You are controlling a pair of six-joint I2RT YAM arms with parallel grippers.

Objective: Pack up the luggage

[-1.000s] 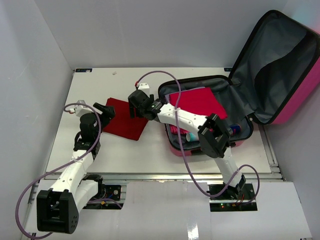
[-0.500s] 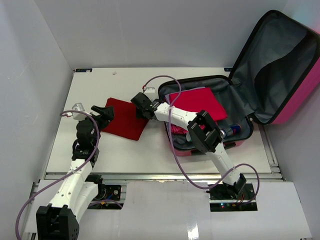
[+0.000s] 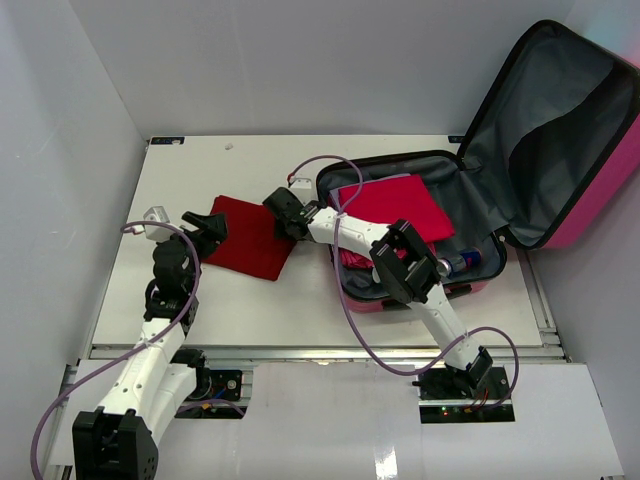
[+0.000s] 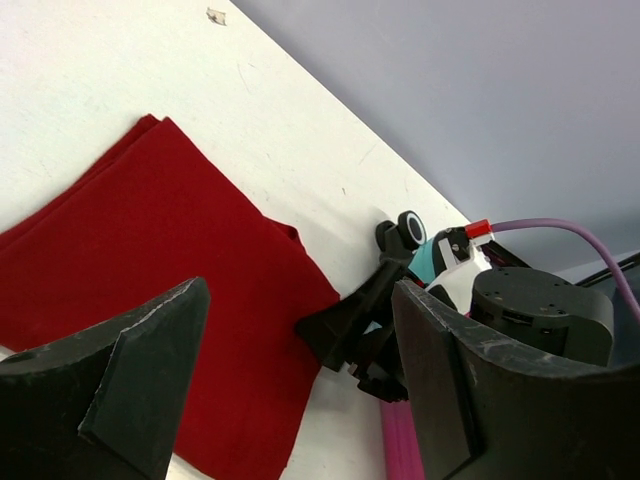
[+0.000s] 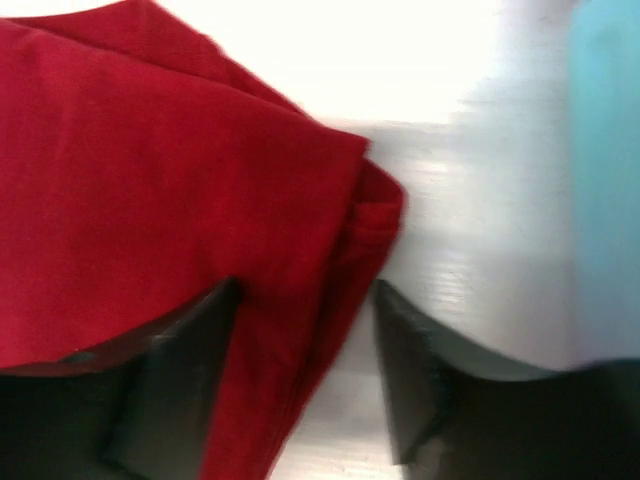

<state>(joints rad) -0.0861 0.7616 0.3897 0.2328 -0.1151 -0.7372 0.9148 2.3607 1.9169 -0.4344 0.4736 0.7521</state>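
The left gripper [image 3: 205, 225] is hanging spread wide over the red cloth [image 3: 245, 238] near the table's [image 3: 250, 300] left edge. The right gripper [image 5: 305, 300] is straddling the cloth's right corner with its fingers apart, so I think it needs to pinch and lift next. The luggage [image 3: 590, 170] is lying open by the right edge, holding another red cloth [image 3: 395, 205] and a small bottle-like thing [image 3: 468, 262].
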